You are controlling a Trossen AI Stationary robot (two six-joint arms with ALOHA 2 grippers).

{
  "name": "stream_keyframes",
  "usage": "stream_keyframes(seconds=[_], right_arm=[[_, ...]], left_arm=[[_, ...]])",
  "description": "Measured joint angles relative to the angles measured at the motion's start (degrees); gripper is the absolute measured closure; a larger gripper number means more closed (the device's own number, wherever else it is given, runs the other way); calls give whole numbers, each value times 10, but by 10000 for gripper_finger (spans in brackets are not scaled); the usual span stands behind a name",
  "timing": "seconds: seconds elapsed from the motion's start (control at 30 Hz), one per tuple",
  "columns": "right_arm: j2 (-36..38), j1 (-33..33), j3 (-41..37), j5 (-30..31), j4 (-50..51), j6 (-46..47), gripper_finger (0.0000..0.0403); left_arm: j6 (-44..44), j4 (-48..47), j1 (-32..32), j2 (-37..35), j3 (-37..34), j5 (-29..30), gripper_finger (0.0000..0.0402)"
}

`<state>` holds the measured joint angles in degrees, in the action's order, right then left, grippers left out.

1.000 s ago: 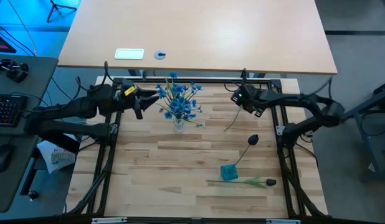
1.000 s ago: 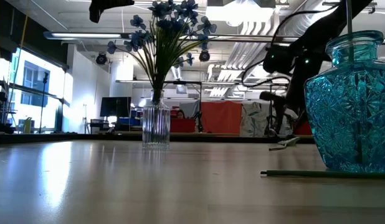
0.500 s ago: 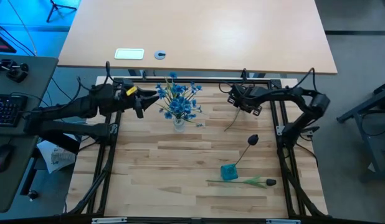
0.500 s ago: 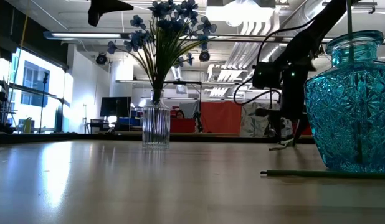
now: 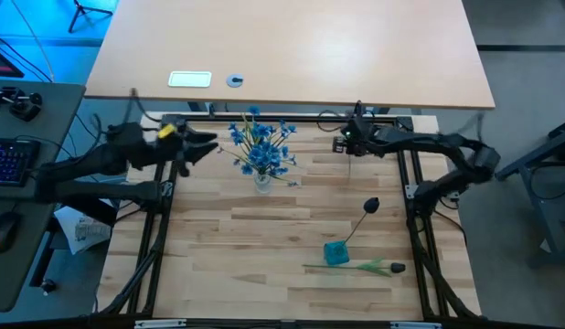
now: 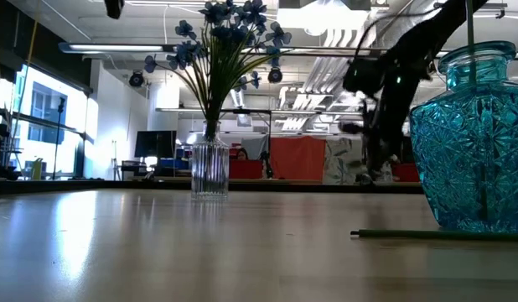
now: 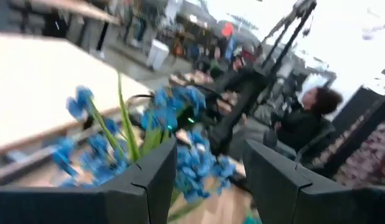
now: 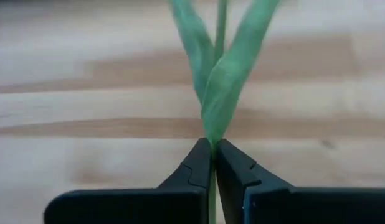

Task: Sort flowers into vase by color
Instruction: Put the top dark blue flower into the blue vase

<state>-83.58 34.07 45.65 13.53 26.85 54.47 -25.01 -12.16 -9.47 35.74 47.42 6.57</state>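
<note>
A clear glass vase (image 5: 262,179) at the far middle of the table holds the blue flowers (image 5: 261,146). To their left my left gripper (image 5: 207,143) hovers open and level, with nothing between its fingers (image 7: 208,174). A teal vase (image 5: 335,253) near the front right holds one dark-budded flower (image 5: 371,206). Another dark flower (image 5: 392,268) lies flat on the table beside it. At the far right my right gripper (image 5: 349,148) slants down and is shut on a green stem (image 8: 221,18) with two leaves. That flower's head is out of view. My right gripper pinches the green stem between its two fingertips, just where the two leaves (image 8: 212,127) meet it. The fingers come from above, slanting down, and the stem runs on ahead of them over the wooden table. Whether its far end rests on the table cannot be seen.
A black frame (image 5: 415,196) edges the wooden work surface. A larger light desk (image 5: 292,46) lies beyond the far edge, with a white card and a small disc on it. The table's middle and near left are bare wood.
My left gripper has drawn back from the blue flowers toward the table's left edge. My right gripper has rolled about its own axis and shifted slightly toward the far edge. The green stem that lay slanting on the table beside it no longer lies there.
</note>
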Motion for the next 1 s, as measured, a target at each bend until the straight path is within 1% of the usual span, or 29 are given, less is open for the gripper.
stream_keyframes(seconds=[0.1, 0.23, 0.3, 0.4, 0.5, 0.6, 0.73, 0.87, 1.0], right_arm=[[84, -31, 0, -3, -51, -59, 399], [184, -95, 0, -16, -143, -125, 400], [220, -131, 0, -32, -195, -153, 401], [255, -188, 0, -35, -271, -168, 402], [269, -251, 1, -28, -340, -189, 402], [269, -314, 1, -20, -391, -223, 402], [270, -394, 1, -17, -440, -266, 402], [271, -476, 1, -7, -501, -315, 402], [271, -552, 1, -5, -551, -366, 403]], left_arm=[[34, 0, 0, -36, 0, 20, 230], [64, 2, 0, -71, 1, 29, 230], [73, 0, 0, -78, 1, 29, 230], [76, -1, 0, -78, 1, 29, 230], [68, 1, 0, -69, 1, 30, 230], [38, 9, 0, -52, 0, 30, 230], [5, 68, 12, -21, 0, 14, 230], [-24, 123, 36, 24, 0, 13, 230], [-50, 155, 61, 70, 0, 16, 230]])
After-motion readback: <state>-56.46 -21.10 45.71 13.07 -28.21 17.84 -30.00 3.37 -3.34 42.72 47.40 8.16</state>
